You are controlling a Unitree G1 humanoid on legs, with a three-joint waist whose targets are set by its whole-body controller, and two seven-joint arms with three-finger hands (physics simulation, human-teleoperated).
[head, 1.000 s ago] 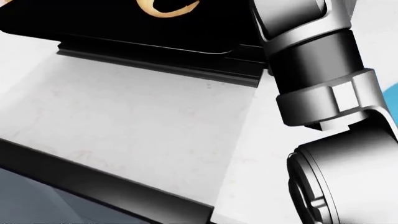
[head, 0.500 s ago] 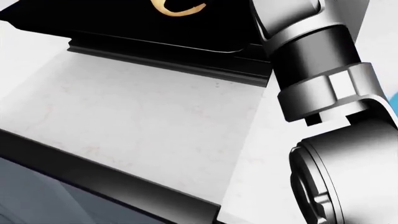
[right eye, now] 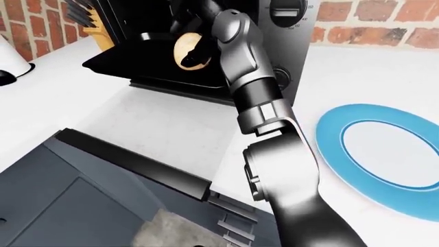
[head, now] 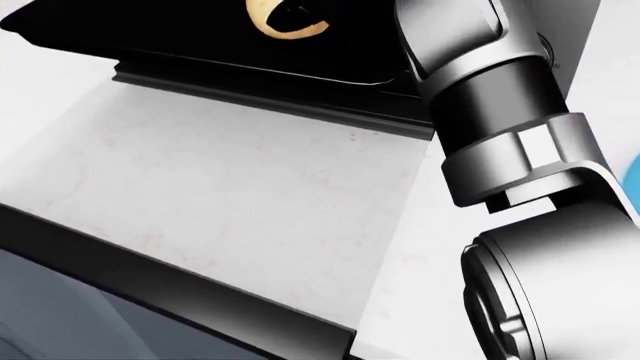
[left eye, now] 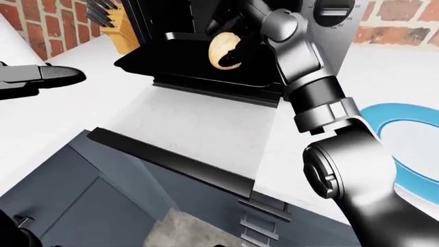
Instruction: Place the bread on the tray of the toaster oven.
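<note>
Bread (left eye: 224,50) in right hand (left eye: 236,41) above tray (left eye: 171,62)

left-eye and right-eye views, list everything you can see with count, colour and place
bread: one, tan, over the tray, held in the right hand
tray: one, black, pulled out of the toaster oven
toaster oven: one, dark grey, top centre on the counter
plate: one, blue rim with white centre, right of the oven
knife block: one, wooden, top left by the brick wall
counter: one, white
cabinet: dark grey, below the counter
left hand: black, left edge, nothing in it
right hand: dark fingers closed round the bread
</note>
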